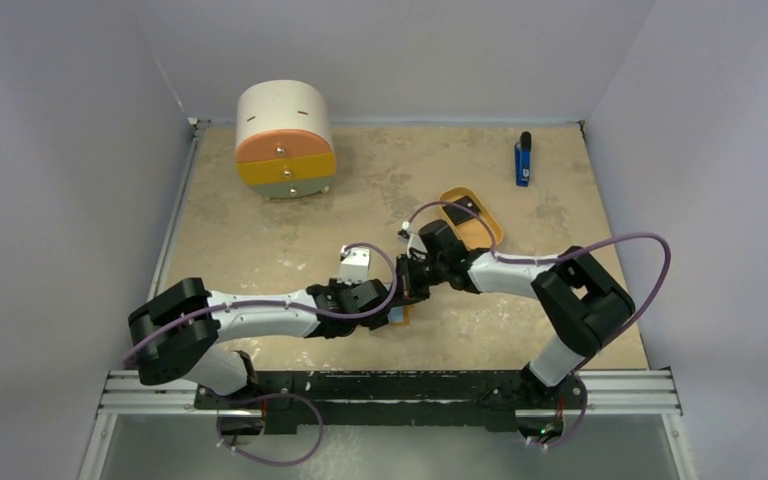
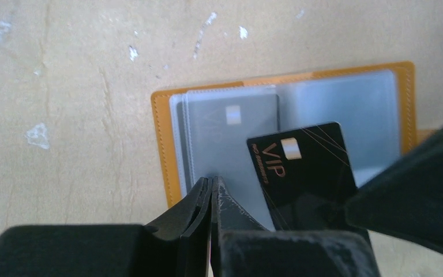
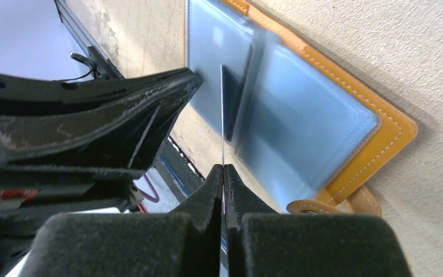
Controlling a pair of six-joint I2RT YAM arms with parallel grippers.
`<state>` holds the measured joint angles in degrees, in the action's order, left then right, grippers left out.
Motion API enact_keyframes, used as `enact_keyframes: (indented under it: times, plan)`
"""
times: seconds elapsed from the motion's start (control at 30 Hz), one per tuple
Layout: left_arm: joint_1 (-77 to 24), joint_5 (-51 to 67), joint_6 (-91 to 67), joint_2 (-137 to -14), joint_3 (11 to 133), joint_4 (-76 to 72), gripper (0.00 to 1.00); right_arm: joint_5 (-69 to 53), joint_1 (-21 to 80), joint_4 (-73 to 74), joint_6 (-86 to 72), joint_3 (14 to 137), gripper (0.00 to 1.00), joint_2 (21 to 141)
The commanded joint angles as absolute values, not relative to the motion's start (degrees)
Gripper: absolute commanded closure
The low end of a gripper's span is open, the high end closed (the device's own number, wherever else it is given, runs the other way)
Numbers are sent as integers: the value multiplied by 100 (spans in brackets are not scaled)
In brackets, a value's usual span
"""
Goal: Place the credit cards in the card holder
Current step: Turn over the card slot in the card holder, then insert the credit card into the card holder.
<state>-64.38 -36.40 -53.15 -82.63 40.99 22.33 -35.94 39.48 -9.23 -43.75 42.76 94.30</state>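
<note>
The orange card holder (image 2: pixel 162 144) lies open on the table, its grey-blue pockets up; it also shows in the right wrist view (image 3: pixel 375 109) and just barely from above (image 1: pixel 401 318). One card (image 2: pixel 231 138) sits inside a clear pocket. My right gripper (image 3: pixel 224 167) is shut on a black VIP credit card (image 2: pixel 306 167), seen edge-on (image 3: pixel 222 109), its far end at the pocket edge. My left gripper (image 2: pixel 212 180) is shut, its tip resting on the holder's pocket. Both grippers (image 1: pixel 388 300) (image 1: pixel 412 280) meet over the holder. Another black card (image 1: pixel 465 208) lies in the tan tray.
The tan oval tray (image 1: pixel 490 235) sits just behind the right gripper. A round drawer cabinet (image 1: pixel 285 140) stands at the back left. A blue-and-black stick (image 1: pixel 523 160) lies at the back right. The table's front rail is close below the holder.
</note>
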Motion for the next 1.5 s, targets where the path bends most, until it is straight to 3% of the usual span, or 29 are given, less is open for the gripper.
enact_keyframes:
  times: [0.0, 0.2, 1.47]
  plan:
    - [-6309, -3679, -5529, -8410, 3896, 1938, 100, -3369, 3974, -662, -4324, 4359, 100, 8895]
    - [-6284, -3691, -5680, -8414, 3762, 1935, 100, -3073, 3970, -466, -4447, 4082, 100, 8335]
    - [-6284, -3577, -5869, -8171, 3595, 2011, 100, -3480, 3914, -1715, -4911, 3717, 100, 9147]
